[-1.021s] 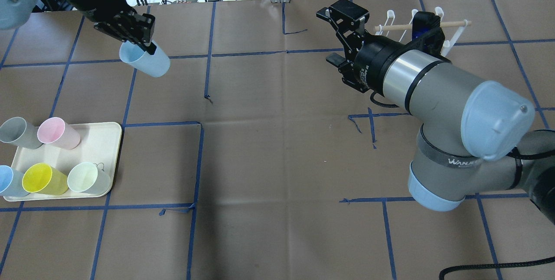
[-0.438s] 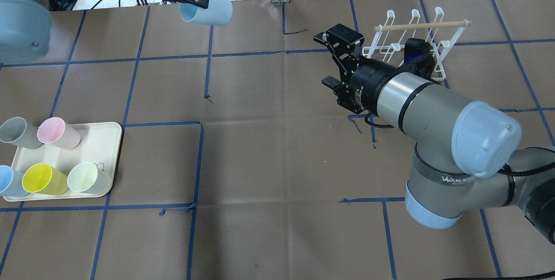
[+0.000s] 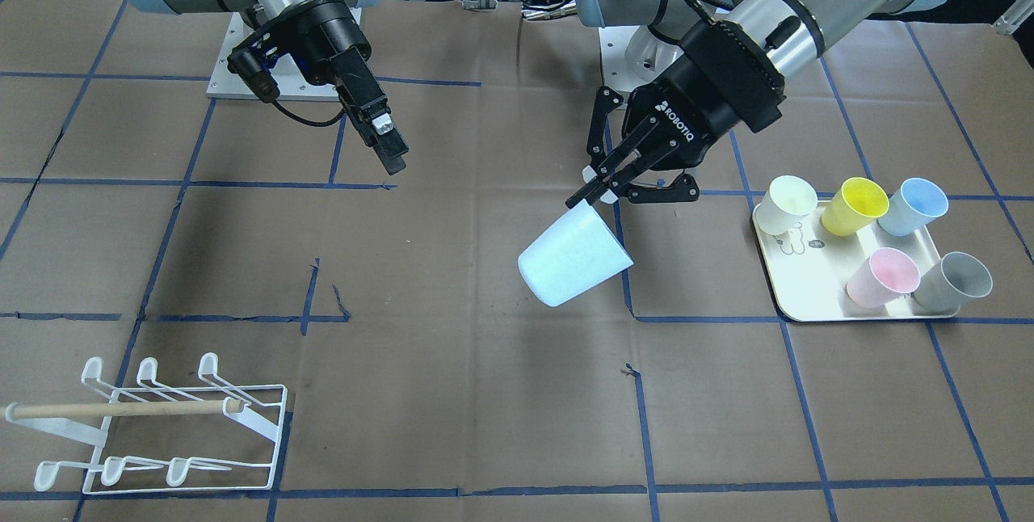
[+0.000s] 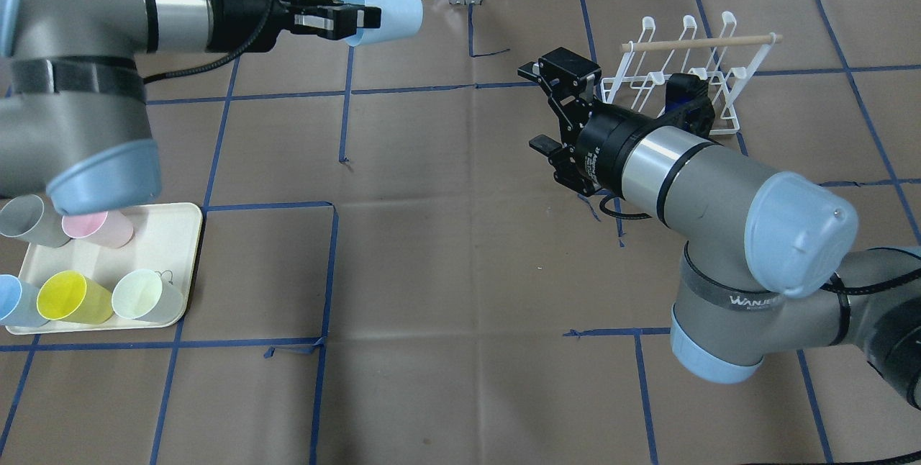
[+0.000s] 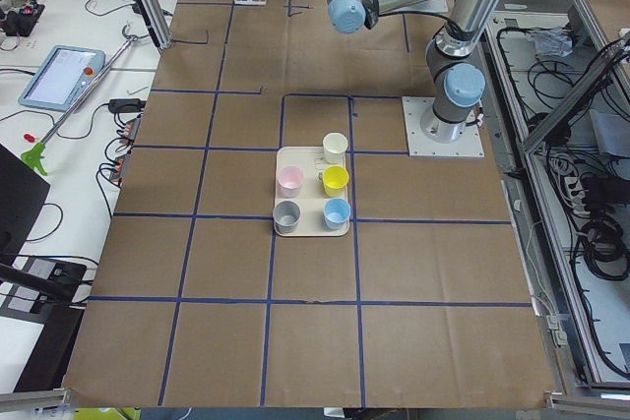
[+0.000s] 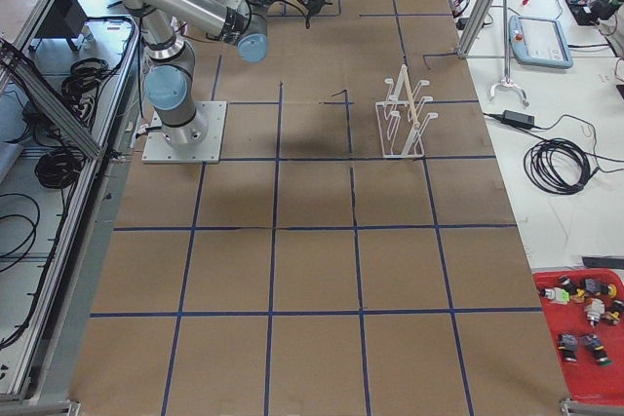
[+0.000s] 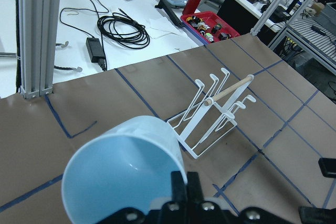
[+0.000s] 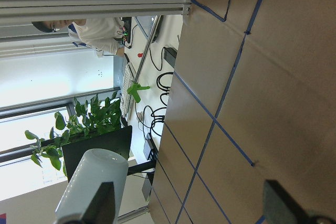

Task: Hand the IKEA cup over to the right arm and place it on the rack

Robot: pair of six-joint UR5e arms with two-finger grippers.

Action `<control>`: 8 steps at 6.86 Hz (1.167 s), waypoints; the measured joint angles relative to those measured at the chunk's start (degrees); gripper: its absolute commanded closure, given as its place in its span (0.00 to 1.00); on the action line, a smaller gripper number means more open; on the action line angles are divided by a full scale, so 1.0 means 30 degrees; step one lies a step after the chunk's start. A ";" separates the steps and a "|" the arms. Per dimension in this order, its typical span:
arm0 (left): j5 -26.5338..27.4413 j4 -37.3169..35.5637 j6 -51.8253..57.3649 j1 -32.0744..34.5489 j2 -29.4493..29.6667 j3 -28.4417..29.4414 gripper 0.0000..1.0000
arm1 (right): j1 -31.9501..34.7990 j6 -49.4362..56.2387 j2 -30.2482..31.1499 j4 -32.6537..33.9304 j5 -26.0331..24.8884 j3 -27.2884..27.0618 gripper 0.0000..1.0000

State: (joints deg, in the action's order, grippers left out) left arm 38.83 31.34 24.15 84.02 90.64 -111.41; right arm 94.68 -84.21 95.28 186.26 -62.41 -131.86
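Left tool point(image 4: 354, 19) is clamped on the rim of the pale blue cup point(image 4: 387, 0), which hangs tilted, clear above the worktop point(image 4: 460, 271). Right tool point(image 4: 548, 105) has its fingers apart, near the rack point(image 4: 698, 41) at the worktop's far edge.

Robotics lab, no question about it

The big bench point(image 4: 460, 271) is wrapped in brown paper and marked into a grid with strips of blue tape point(image 4: 327, 271). Two silver-grey jointed robot arms with pale blue joint caps point(image 4: 719, 177) are bolted down on white square base plates point(image 5: 415, 148). Silver aluminium extrusion posts point(image 7: 35, 30) stand at the bench edge. A white side table point(image 7: 73, 30) next to it carries coiled black cables point(image 7: 123, 27), a grey touchscreen teach pendant point(image 5: 61, 76) and a red plastic tray of small parts point(image 6: 585, 319). Further back a person in a white top point(image 8: 100, 30) sits at a desk, and there's a leafy green potted plant point(image 8: 89, 121).
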 measured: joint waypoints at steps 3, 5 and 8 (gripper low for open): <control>-0.1127 -0.7438 -0.0280 0.0346 0.0067 -0.4419 1.00 | 0.0669 -0.1793 -0.0074 0.0021 -0.0110 0.0052 0.00; -0.1198 -0.9605 -0.1134 0.1490 0.0098 -0.5459 1.00 | 0.0804 -0.2658 -0.0347 -0.0019 -0.0136 0.0346 0.01; -0.1195 -1.0271 -0.1560 0.1805 -0.0013 -0.5654 1.00 | 0.1043 -0.3049 -0.1037 -0.0181 -0.0152 0.0803 0.01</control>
State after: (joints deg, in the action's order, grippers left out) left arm 35.24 0.53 19.47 89.44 90.60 -128.37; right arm 97.81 -93.36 92.17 185.72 -62.86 -129.45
